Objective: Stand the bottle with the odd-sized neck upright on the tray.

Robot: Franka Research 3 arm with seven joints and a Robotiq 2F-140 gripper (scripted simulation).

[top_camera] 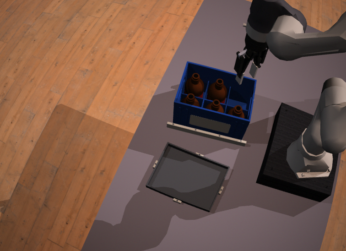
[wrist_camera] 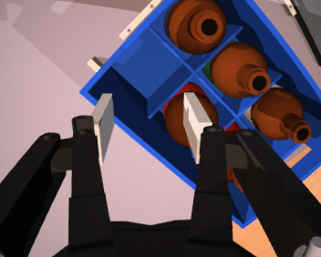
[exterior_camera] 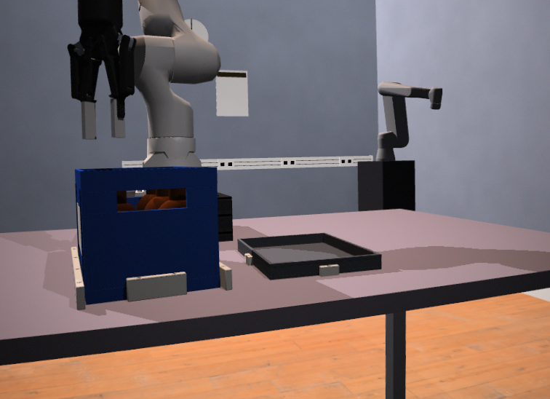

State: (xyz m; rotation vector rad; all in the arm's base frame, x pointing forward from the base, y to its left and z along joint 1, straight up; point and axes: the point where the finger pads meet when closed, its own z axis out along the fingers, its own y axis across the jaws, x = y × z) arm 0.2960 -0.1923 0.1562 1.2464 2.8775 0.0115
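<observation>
Several brown bottles stand in the blue crate (top_camera: 180, 115) (exterior_camera: 151, 242) (wrist_camera: 149, 64). The back row has a left bottle (top_camera: 194, 87) and a middle bottle (top_camera: 217, 91) (wrist_camera: 175, 123); its right compartment is empty. The front row has a left bottle (top_camera: 191, 100) (wrist_camera: 274, 109), a middle bottle (top_camera: 215, 107) (wrist_camera: 232, 68) and a right bottle (top_camera: 236, 112) (wrist_camera: 181, 29). I cannot tell which neck differs. My gripper (top_camera: 246, 74) (exterior_camera: 102, 123) (wrist_camera: 148, 108) is partly open and empty, above the crate's back right. One finger hides part of the back middle bottle in the wrist view.
The dark tray (top_camera: 184, 175) (exterior_camera: 362, 263) (wrist_camera: 313, 18) lies flat in front of the crate, with nothing on it. Pale strips (top_camera: 206, 133) (exterior_camera: 156, 286) edge the crate's foot, and small pale blocks (top_camera: 176, 200) (exterior_camera: 329, 270) edge the tray. The arm's black base (top_camera: 271, 161) stands right.
</observation>
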